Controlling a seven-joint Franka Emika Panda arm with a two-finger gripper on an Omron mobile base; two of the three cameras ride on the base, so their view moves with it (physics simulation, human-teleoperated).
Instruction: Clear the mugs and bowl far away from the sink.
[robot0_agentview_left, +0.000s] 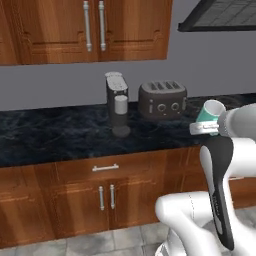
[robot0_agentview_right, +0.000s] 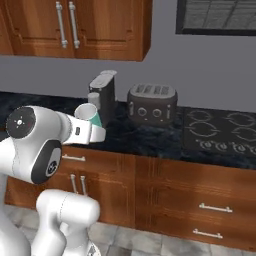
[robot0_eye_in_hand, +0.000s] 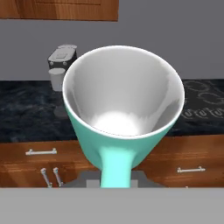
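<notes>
Held aloft above the dark marbled counter (robot0_agentview_left: 50, 132): pale teal mug (robot0_agentview_left: 208, 116), gripped in the gripper (robot0_agentview_left: 204, 128) at the end of the white arm, jaws nearly closed on the mug's handle. Seen in the left base view at the right edge, just to the right of the toaster (robot0_agentview_left: 162, 99) and well to the right of the coffee machine (robot0_agentview_left: 117, 102). Tilted there, white mouth facing up and away from the wall. In the right base view the same mug (robot0_agentview_right: 90, 115) sits at the left, just in front of the coffee machine (robot0_agentview_right: 103, 95), gripper (robot0_agentview_right: 96, 132) below it, toaster (robot0_agentview_right: 152, 104) off to the right.

Shown from the right base view but not from the left: black stovetop (robot0_agentview_right: 222, 131) with ring burners set into the counter (robot0_agentview_right: 150, 137) right of the toaster, and drawers with bar handles beneath. Shown from the left base view alone: a long bare stretch of counter to the left of the coffee machine.

Revealed from the hand view: mug (robot0_eye_in_hand: 124, 111) close up, looked into from its open mouth. White glossy interior, thin rim, teal outer wall narrowing downward, teal handle strip running down toward the finger tips. Behind it, coffee machine (robot0_eye_in_hand: 61, 65) at upper left and stovetop rings (robot0_eye_in_hand: 201, 105) at right
</notes>
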